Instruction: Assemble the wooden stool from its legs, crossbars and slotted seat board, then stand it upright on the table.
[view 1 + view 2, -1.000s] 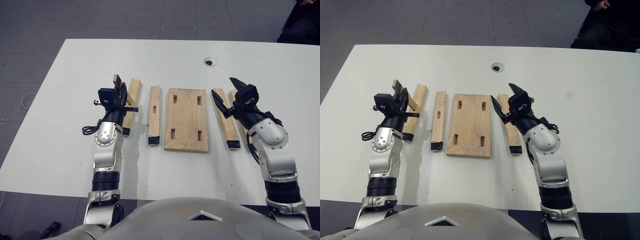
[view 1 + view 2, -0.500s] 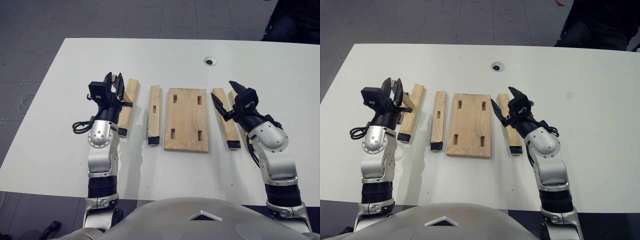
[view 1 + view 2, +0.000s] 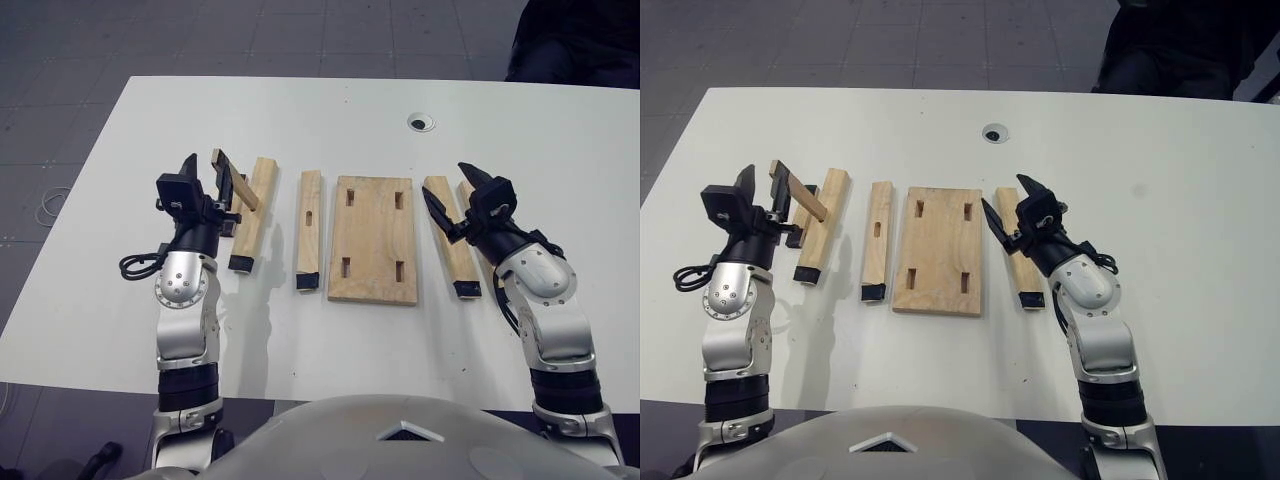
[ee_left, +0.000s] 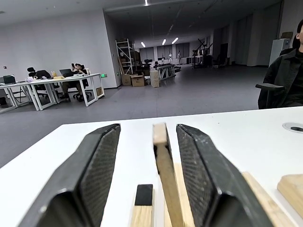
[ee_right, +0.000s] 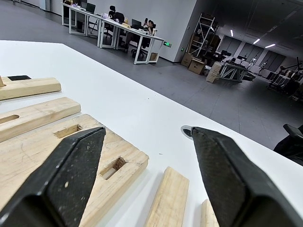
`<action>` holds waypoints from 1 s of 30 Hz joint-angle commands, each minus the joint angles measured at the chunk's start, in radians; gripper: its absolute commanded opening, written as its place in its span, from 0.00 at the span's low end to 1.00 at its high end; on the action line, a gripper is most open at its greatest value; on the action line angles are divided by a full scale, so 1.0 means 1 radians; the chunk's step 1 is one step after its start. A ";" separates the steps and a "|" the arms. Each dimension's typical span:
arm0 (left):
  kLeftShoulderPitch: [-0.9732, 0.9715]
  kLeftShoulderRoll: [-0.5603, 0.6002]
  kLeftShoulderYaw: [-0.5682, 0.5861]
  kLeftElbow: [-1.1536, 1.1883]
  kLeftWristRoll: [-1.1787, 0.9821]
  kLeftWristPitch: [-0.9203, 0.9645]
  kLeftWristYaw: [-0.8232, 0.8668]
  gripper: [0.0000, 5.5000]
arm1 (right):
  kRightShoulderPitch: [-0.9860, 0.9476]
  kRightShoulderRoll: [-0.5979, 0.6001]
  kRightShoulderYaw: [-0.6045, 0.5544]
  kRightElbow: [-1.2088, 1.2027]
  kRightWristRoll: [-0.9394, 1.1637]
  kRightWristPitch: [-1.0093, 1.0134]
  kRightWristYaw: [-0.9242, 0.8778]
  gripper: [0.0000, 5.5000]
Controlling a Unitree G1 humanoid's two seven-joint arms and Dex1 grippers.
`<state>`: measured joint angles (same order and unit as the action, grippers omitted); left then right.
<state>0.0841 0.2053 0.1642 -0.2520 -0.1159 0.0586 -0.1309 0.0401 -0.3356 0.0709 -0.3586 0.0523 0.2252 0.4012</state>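
Thin wooden crossbar (image 4: 163, 170) is touched by spread left gripper (image 3: 205, 165), left of pale slotted seat board (image 3: 373, 238); right gripper (image 3: 446, 178) is splayed wide.

Left gripper (image 4: 149, 127) fingers (image 4: 102, 170) spread apart, black textured pads facing in. Thin wooden crossbar (image 4: 163, 170) stands tilted between them, close against one pad and apart from the other. Below it lies a black-capped leg (image 4: 142, 215), with another leg (image 4: 262, 198) beside it. White table (image 4: 236, 125), cable hole (image 4: 296, 127) farther off.
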 commanded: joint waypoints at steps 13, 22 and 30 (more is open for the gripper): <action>-0.323 0.212 0.187 -0.111 -0.341 0.408 -0.073 0.20 | -0.003 0.006 0.002 0.002 -0.006 0.016 -0.021 0.61; -0.512 0.189 0.113 0.042 -0.318 0.577 0.014 0.20 | -0.002 0.014 0.009 -0.003 -0.009 0.017 -0.029 0.61; -0.481 0.126 0.070 0.031 -0.293 0.599 0.048 0.20 | 0.004 0.013 0.010 -0.008 -0.009 0.014 -0.029 0.61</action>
<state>-0.4197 0.3477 0.2468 -0.2092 -0.4201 0.6443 -0.0970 0.0465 -0.3233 0.0794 -0.3572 0.0437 0.2277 0.3749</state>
